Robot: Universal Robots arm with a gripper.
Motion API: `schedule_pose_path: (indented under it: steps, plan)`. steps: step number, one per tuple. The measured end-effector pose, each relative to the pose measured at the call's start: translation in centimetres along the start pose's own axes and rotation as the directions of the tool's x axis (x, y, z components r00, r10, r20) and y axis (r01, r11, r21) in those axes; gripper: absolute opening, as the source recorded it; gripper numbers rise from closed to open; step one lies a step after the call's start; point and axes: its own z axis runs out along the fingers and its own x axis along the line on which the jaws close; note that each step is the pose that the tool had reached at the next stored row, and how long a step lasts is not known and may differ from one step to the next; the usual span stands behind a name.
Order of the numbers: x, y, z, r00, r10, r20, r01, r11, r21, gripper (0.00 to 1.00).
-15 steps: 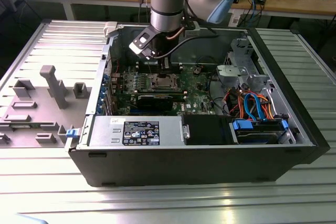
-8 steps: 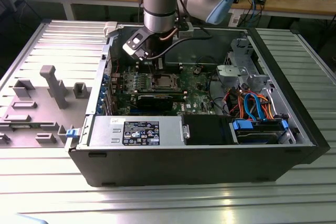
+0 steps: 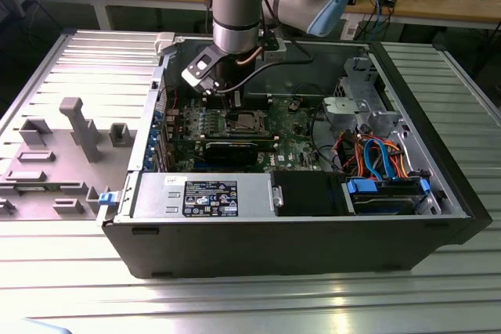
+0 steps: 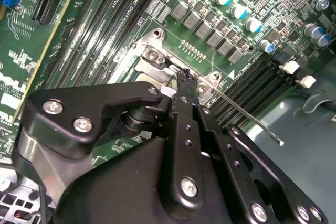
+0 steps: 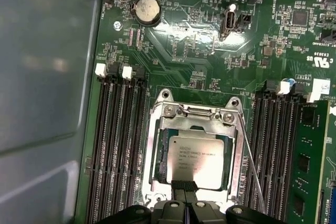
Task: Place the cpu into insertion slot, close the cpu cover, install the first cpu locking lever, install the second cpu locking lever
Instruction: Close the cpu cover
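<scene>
The cpu (image 5: 197, 156), a square chip with a silvery top, lies flat in the insertion slot (image 5: 148, 140) on the green board. The cpu cover (image 5: 232, 153), a thin metal frame, lies down around it. A thin wire locking lever (image 5: 252, 166) runs slanting along one side of the socket. In the second wrist view this lever (image 4: 247, 116) sticks out free over the memory slots. My gripper (image 5: 185, 186) is shut, its black tips over the socket's edge beside the chip. The tip (image 4: 184, 74) sits by a socket corner screw. In the exterior view the gripper (image 3: 223, 91) hangs just above the socket (image 3: 241, 121).
Long black memory slots (image 5: 118, 145) flank the socket on both sides. A coin battery (image 5: 146, 10) sits farther off. The open case holds a black card (image 3: 235, 149), a power supply (image 3: 203, 193) and a drive cage with cables (image 3: 376, 154). A grey fixture (image 3: 78, 127) stands at the exterior view's left.
</scene>
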Motion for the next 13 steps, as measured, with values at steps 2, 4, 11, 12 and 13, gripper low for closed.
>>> schedule_pose_path:
  steps: [2, 4, 11, 12, 13]
  plan:
    - [0.01, 0.00, 0.04, 1.0000, 0.000, -0.0004, 0.000, 1.0000, -0.0001, 0.11]
    - [0.02, 0.01, -0.01, 1.0000, 0.000, -0.0010, 0.000, 1.0000, -0.0007, 0.11]
    - [0.04, -0.16, -0.47, 1.0000, 0.000, -0.0007, 0.000, 1.0000, -0.0005, 0.11]
    - [0.04, -0.19, -0.42, 1.0000, 0.000, -0.0007, 0.000, 1.0000, -0.0005, 0.11]
    - [0.04, -0.20, -0.34, 1.0000, 0.000, -0.0006, 0.000, 1.0000, -0.0003, 0.11]
